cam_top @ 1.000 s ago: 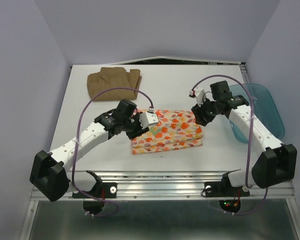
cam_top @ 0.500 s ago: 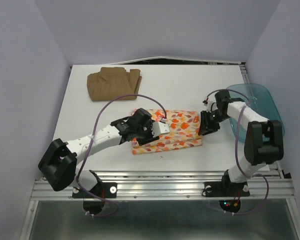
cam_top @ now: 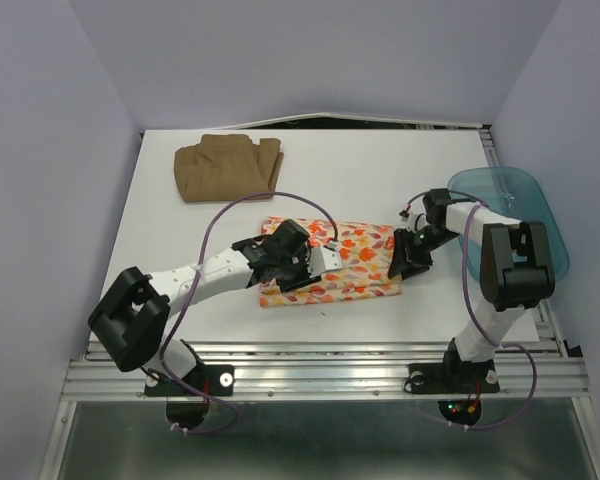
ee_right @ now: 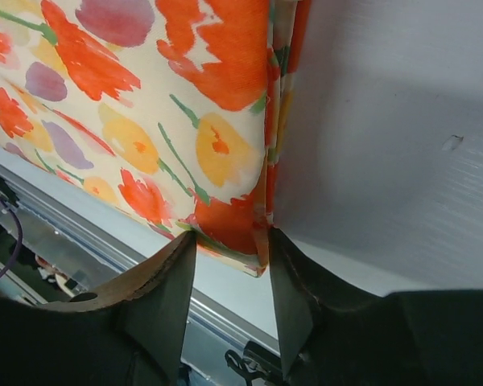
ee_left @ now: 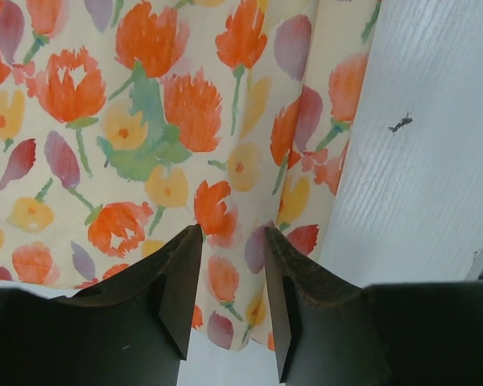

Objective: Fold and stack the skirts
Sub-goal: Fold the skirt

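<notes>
The cream leaf-print skirt (cam_top: 355, 262) lies folded in a rectangle at the table's middle front. The tan-brown skirt (cam_top: 225, 168) lies folded at the far left. My left gripper (cam_top: 288, 272) is low over the print skirt's left near part. In the left wrist view (ee_left: 232, 241) it is open, both fingers over the cloth, inside its near edge (ee_left: 225, 281). My right gripper (cam_top: 400, 262) is at the skirt's right edge. In the right wrist view (ee_right: 231, 241) it is open, with the skirt's corner (ee_right: 233, 225) between the fingers.
A translucent teal tub (cam_top: 525, 200) stands at the right table edge, just behind my right arm. The metal rail (cam_top: 330, 355) runs along the near edge, close to the print skirt. A small dark speck (ee_left: 401, 123) marks the white table.
My left gripper moved right and down onto the print skirt's left part. My right gripper swung down and toward me to the skirt's right edge. The print skirt shifted slightly left; the tan-brown one did not move.
</notes>
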Available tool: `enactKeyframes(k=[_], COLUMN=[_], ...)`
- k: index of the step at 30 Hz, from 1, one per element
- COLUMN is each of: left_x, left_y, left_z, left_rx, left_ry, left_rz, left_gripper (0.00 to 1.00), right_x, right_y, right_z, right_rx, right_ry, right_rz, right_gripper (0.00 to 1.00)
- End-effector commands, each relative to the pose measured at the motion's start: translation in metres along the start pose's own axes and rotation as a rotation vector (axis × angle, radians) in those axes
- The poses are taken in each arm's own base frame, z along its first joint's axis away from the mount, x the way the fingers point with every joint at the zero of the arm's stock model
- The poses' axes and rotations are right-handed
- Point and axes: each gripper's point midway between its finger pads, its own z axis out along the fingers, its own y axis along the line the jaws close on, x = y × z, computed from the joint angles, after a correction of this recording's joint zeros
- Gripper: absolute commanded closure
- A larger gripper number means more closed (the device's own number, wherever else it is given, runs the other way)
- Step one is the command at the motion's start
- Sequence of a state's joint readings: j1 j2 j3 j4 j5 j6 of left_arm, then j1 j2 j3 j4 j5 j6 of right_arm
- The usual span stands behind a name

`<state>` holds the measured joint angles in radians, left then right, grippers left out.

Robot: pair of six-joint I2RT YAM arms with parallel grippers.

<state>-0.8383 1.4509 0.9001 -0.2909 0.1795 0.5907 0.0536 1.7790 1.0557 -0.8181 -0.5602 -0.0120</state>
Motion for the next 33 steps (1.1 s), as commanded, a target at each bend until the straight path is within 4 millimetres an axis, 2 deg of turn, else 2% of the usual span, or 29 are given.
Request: enactKeyframes(k=[1,6,11,17,20,21,26,27,30,33], left_x=[0.004,0.023,0.019,0.021,0.026,0.027,0.031,0.031,0.026,0.019], left_y=[-0.004,-0.006,-0.014,-0.019,-0.018,-0.016,-0.012,-0.012,-0.009,-0.004], left_z=[0.000,0.006,0.008,0.014,0.019,0.022,0.024,0.024,0.018,0.008], left_rx=[0.022,0.020,0.073,0.098,0.088,0.079,0.058,0.058,0.042,0.018], left_ry=[0.020,0.089,0.078,0.088,0.109,0.116,0.135,0.137,0.125,0.106], left_rz=[0.051,0.051,0.047,0.058,0.046,0.045,0.047,0.045,0.051,0.055], left_gripper=[0.53,0.52,0.52,0.51,0.62,0.70,0.87,0.93,1.00,1.00], right_x=[-0.023,-0.024,-0.020,-0.019,-0.018,-0.017,-0.017,-0.017,-0.017,-0.020], right_y=[0.016,0.014,0.015,0.024,0.023,0.022,0.020,0.020,0.021,0.025], right_z=[-0.022,-0.024,-0.017,-0.020,-0.018,-0.017,-0.016,-0.016,-0.017,-0.022], right_rx=[-0.010,0.006,-0.023,-0.064,-0.067,-0.069,-0.063,-0.063,-0.064,-0.067], right_ry=[-0.091,-0.074,-0.046,-0.040,-0.029,-0.024,-0.013,-0.010,-0.008,-0.016], right_rz=[-0.085,-0.074,-0.064,-0.065,-0.063,-0.061,-0.061,-0.059,-0.059,-0.067], right_gripper=[0.52,0.54,0.73,0.81,0.84,0.84,0.86,0.86,0.87,0.91])
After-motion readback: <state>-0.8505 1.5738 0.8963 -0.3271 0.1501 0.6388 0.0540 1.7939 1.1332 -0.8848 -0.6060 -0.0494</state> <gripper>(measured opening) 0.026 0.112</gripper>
